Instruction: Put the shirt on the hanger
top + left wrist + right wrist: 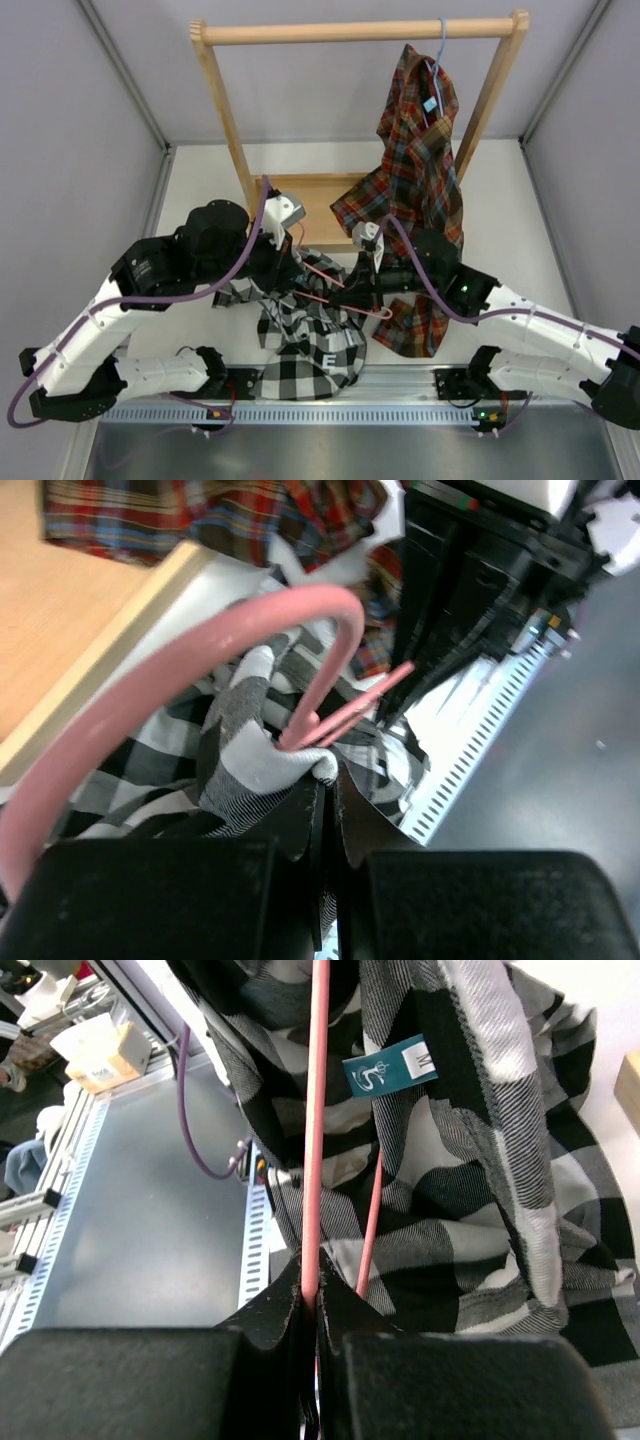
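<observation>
A red, orange and blue plaid shirt (418, 140) hangs from a light blue hanger (441, 45) on the wooden rack (360, 32), and its hem drapes down beside the right arm, crowding that side. The shirt (305, 350) lies bunched between the arms on the white bench (195, 190) and spills over the slotted rail (400, 410), with the hanger (345, 288) partly inside it. The left pincer (325, 785) nips the checked cloth. The right pincer (312, 1290) is clamped on the pink wire. Grey walls (60, 120) enclose the bench
</observation>
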`<state>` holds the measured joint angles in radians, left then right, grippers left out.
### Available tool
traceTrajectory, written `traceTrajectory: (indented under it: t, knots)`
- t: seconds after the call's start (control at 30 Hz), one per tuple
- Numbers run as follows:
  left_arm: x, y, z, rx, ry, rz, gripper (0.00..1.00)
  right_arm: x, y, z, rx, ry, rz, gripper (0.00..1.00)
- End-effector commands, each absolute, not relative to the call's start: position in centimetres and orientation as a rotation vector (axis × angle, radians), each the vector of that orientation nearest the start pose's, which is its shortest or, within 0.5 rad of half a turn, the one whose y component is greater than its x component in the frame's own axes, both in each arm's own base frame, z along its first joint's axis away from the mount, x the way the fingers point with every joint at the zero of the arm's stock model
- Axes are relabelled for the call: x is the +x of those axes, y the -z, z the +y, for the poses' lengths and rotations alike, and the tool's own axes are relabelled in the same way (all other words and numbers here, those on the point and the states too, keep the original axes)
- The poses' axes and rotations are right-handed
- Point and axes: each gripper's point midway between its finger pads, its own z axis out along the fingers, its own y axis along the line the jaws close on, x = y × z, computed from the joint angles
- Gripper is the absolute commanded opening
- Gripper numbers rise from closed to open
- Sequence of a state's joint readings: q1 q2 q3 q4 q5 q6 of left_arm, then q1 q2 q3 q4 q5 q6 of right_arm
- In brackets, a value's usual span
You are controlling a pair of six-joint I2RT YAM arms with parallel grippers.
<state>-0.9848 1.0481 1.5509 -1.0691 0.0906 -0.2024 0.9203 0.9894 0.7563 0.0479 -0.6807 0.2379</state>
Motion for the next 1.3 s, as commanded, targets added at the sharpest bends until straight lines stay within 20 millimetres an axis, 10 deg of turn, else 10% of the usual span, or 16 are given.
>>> traceTrajectory:
  t: [0.0, 0.33, 0.57, 0.7, 0.87, 1.03, 1.27]
  knots:
    - [14.5, -35.4, -22.6, 0.799, 0.681, 2.006, 0.02, 9.9, -32.5, 34.5, -1.116, -1.42, 1.299, 0.0]
    - [19.9, -37.3, -17.6, 0.32, 0.361, 1.997, 0.0, 11.2, -33.1, 34.2, -0.855, -1.401, 1.273, 0.0]
    - [18.9, -35.9, -21.9, 0.548, 0.464, 2.057, 0.07, 9.8, -33.6, 35.3, -0.887, -1.417, 1.251, 0.0]
    - [18.1, -36.3, -22.8, 0.598, 0.513, 2.04, 0.33, 10.3, -33.2, 35.2, -0.849, -1.401, 1.253, 0.0]
    - [18.1, -39.5, -19.8, 0.551, 0.469, 1.924, 0.98, 10.4, -32.5, 34.2, -0.787, -1.407, 1.26, 0.0]
    - [17.9, -43.3, -18.2, 0.598, 0.453, 1.753, 0.98, 10.3, -33.0, 33.4, -0.738, -1.424, 1.222, 0.0]
    - [18.6, -43.4, -18.8, 0.862, 0.302, 1.489, 0.98, 10.0, -33.0, 32.8, -0.718, -1.433, 1.213, 0.0]
